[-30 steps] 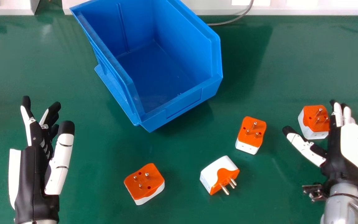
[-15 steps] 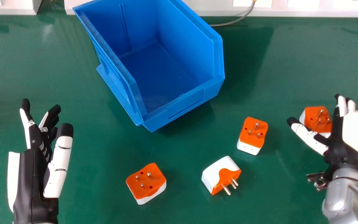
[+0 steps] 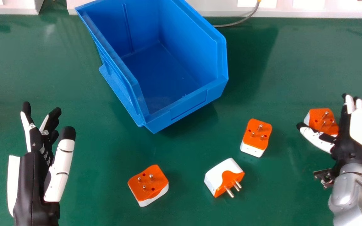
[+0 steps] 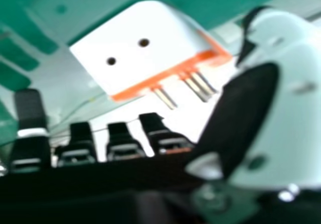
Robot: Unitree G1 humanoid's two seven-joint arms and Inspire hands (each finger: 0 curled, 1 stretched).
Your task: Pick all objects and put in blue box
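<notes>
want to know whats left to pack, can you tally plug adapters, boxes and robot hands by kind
Orange-and-white plug adapters: 4
Blue box: 1
Robot hands, left and right: 2
Total: 7

This looks like a workspace, a lab or workshop; which of the two, I cannot tell. The signs are a smooth green tabletop (image 3: pixel 294 62), an open-fronted blue box (image 3: pixel 189 105) of the parts-bin kind, a grey cable (image 3: pixel 238 22) by a pale ledge (image 3: pixel 319 13) along the top of the frame, and a silver robot forearm (image 3: pixel 352 194) at lower right.
</notes>
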